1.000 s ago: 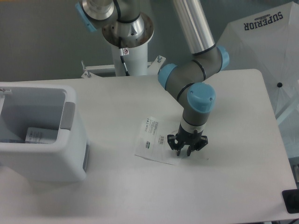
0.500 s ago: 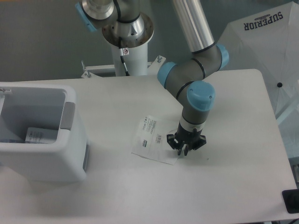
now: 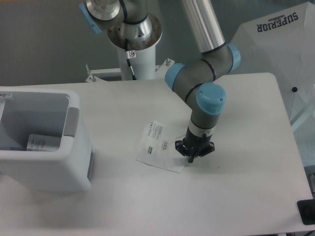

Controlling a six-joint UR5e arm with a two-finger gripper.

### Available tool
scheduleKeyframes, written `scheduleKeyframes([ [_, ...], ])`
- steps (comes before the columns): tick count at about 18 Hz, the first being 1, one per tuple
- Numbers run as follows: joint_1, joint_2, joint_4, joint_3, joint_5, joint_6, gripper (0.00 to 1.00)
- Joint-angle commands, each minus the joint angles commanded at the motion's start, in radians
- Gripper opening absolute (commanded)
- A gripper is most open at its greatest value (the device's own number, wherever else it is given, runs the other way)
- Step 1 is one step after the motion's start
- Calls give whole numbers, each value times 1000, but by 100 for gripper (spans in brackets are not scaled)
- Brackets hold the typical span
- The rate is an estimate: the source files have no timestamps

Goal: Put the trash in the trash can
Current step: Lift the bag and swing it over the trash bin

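Observation:
The flat whitish pouch (image 3: 158, 146) with a printed label lies on the white table, left of my gripper (image 3: 191, 157). The gripper points straight down at the pouch's right edge. Its fingers are drawn together on that edge. The white boxy trash can (image 3: 59, 172) with a grey side panel stands at the left edge of the table. Inside it lies a clear item with a white label (image 3: 41, 142), which looks like the bottle. Its blue cap does not show.
The robot's white base pedestal (image 3: 135, 59) stands behind the table's far edge. A white umbrella (image 3: 280, 44) marked SUPERIOR is past the right back corner. A small black object (image 3: 306, 211) sits off the front right corner.
The gripper's fingers have closed together on the pouch's right edge. Gripper and pouch have shifted slightly to the left.

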State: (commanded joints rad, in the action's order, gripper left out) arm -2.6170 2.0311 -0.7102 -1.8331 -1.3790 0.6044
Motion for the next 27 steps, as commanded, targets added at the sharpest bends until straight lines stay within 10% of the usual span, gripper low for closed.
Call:
scheduleKeyframes([
  [9, -54, -116, -92, 28, 126, -8, 0],
  [17, -64, -244, -320, 118, 164, -67, 0],
  [27, -51, -388, -319, 242, 374, -355, 0],
])
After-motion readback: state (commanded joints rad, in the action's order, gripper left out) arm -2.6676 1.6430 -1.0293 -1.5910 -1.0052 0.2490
